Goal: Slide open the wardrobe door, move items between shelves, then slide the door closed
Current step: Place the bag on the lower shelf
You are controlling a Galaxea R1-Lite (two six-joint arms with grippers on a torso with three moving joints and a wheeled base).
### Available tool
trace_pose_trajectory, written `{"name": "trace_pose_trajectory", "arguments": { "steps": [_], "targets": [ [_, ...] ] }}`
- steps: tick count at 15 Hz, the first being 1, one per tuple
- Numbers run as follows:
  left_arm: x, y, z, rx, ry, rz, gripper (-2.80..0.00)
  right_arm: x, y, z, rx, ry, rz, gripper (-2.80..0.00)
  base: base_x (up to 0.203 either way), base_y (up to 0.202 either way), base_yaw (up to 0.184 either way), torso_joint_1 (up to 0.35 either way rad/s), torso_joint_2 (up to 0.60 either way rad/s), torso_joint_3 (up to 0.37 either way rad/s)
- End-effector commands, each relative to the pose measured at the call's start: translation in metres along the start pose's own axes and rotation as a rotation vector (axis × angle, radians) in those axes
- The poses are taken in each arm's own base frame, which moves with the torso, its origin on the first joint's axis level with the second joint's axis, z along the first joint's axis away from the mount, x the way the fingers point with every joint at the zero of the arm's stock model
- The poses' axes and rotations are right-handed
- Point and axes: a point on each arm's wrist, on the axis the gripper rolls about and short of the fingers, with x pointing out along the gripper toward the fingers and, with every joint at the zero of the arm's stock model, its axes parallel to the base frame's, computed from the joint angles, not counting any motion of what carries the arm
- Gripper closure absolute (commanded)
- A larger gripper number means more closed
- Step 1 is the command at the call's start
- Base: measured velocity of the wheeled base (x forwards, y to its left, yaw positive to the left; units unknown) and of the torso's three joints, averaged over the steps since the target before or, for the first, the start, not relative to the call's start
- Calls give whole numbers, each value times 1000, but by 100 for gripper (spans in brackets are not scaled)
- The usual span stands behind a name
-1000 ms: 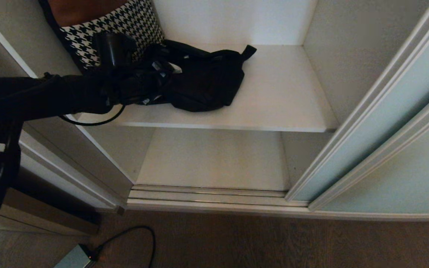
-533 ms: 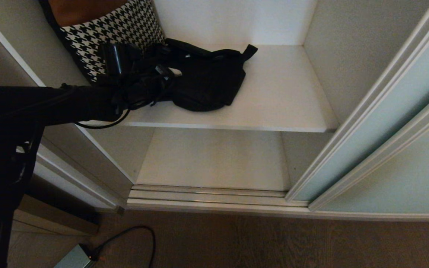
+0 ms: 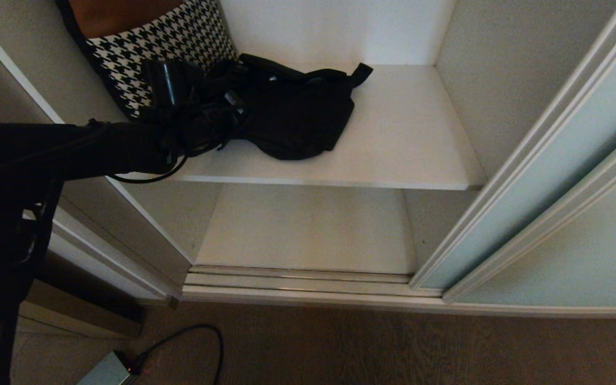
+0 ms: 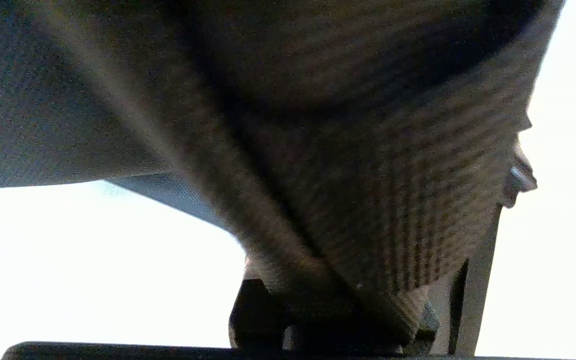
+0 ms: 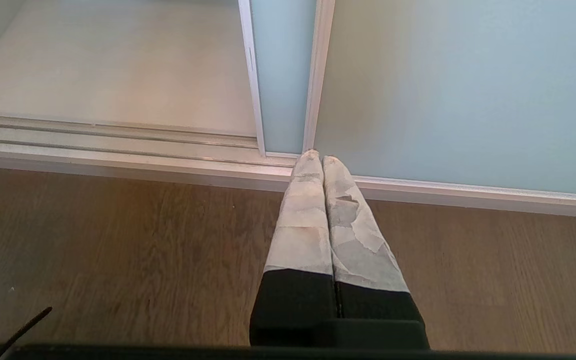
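A soft black bag (image 3: 297, 117) with webbing straps lies on the upper white shelf (image 3: 404, 139). My left gripper (image 3: 231, 107) reaches in from the left and is shut on the bag's near-left end. In the left wrist view the bag's dark fabric (image 4: 318, 125) fills the picture and runs down into the left gripper (image 4: 338, 320). The lower shelf (image 3: 308, 230) is bare. The sliding wardrobe door (image 3: 543, 203) stands pushed to the right. My right gripper (image 5: 318, 157) hangs shut over the floor by the door's bottom rail.
A black-and-white houndstooth bag (image 3: 163, 43) stands at the shelf's back left, right behind my left wrist. The door track (image 3: 297, 280) runs along the wardrobe's foot. On the wooden floor lie a black cable (image 3: 190, 337) and a grey power brick (image 3: 107, 369).
My left gripper has pushed a little further onto the shelf and closed on the bag. The bag's left end has bunched up and its white label is now covered.
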Motion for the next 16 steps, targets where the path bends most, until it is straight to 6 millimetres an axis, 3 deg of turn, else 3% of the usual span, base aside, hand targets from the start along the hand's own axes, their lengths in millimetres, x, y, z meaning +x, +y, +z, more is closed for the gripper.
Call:
{"name": "trace_pose_trajectory", "arguments": {
  "steps": [1,5,11,16],
  "targets": [
    [-9,-18,1,24,17,-12,0,0,0,0,0,0,0,0,0,0,0,0,0,0],
    [-42,-50,14,94,75,8,0,0,0,0,0,1,0,0,0,0,0,0,0,0],
    [-106,-98,40,251,87,18,0,0,0,0,0,0,0,0,0,0,0,0,0,0],
    [-174,-138,65,386,15,4,0,0,0,0,0,0,0,0,0,0,0,0,0,0]
  ]
}}
